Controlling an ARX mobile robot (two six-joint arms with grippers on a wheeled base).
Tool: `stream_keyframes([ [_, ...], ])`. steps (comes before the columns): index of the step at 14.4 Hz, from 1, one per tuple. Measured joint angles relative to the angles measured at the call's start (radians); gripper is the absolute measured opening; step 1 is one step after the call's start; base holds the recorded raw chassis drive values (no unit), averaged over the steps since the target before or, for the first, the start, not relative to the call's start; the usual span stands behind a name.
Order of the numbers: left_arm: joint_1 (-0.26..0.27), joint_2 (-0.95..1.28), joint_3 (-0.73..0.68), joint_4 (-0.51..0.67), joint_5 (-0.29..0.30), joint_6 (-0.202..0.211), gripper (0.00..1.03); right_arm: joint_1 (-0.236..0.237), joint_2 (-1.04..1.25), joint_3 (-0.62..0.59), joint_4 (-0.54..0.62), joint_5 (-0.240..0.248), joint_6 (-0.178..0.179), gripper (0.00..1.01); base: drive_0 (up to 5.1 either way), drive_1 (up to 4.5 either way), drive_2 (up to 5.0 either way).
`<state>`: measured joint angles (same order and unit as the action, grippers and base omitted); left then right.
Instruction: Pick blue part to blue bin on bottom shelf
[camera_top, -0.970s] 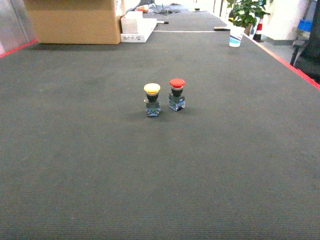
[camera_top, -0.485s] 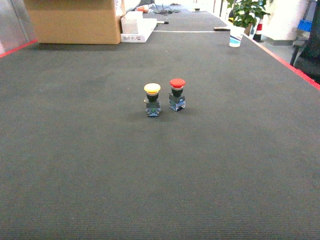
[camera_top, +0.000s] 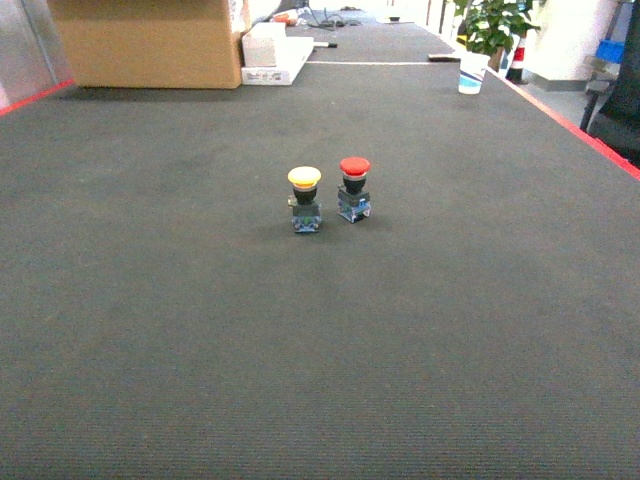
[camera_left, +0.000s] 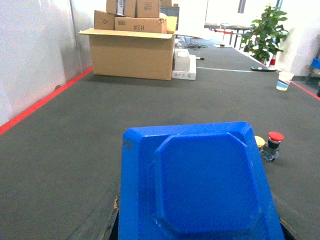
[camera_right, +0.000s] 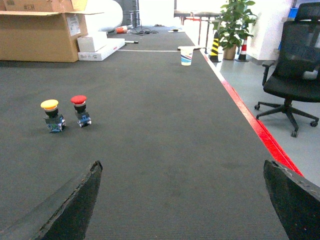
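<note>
A big blue plastic part, its moulded octagonal base towards the camera, fills the lower left wrist view. My left gripper is shut on it; only dark finger edges show beside its flanks. In the right wrist view my right gripper stands open and empty above the dark carpet. Neither gripper shows in the head view. The blue bin and the bottom shelf are out of view.
A yellow-capped push button and a red-capped one stand side by side on the carpet. Cardboard boxes stand at the far left. At the far right are a paper cup and a plant, with an office chair beyond a red floor line.
</note>
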<state>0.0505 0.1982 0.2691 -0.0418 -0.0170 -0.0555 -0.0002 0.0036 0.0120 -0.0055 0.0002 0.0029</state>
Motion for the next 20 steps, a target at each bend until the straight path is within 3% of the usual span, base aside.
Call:
stream_keyframes([
  [12, 0.000, -0.002, -0.001, 0.004, 0.001, 0.000, 0.44, 0.000, 0.000, 0.000, -0.001, -0.001, 0.000, 0.98, -0.1, -0.06, -0.1],
  [20, 0.000, -0.002, 0.000, -0.001, 0.001, 0.000, 0.44, 0.000, 0.000, 0.000, 0.000, 0.000, 0.000, 0.98, -1.6, -1.64, -1.6],
])
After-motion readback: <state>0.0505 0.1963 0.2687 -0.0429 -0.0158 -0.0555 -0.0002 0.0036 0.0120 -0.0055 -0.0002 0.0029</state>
